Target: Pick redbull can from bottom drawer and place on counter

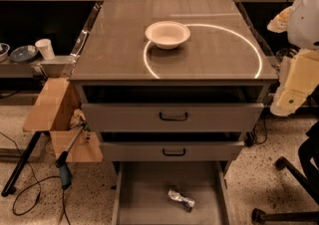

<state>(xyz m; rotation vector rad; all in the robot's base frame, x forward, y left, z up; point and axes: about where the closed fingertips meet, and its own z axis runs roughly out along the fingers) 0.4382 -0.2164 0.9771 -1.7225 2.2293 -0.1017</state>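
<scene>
Silvery redbull can with blue patches lies on its side on the flat floor of the bottom drawer. It sits at 6 o'clock in my view, tilted diagonally, slightly right of the drawer's middle and clear of both side walls. Nothing is touching it. The bottom drawer is pulled well out toward me.

Directly at 12 o'clock from the can are two grey drawers with black handles, the lower one and the upper one, both slightly open. Above them is the surface, the glossy grey-brown counter, with a bright ring reflection on it. A white bowl stands upright on the counter at roughly 10 o'clock on that ring.

The hand is at 3 o'clock, off the counter's right edge above the level of the counter top and well apart from the can. It looks pale cream, and I cannot tell whether it is released or clenched.

At 9 o'clock a wooden box leans beside the cabinet, with a white cup on a shelf behind it. Cables run over the speckled floor.
</scene>
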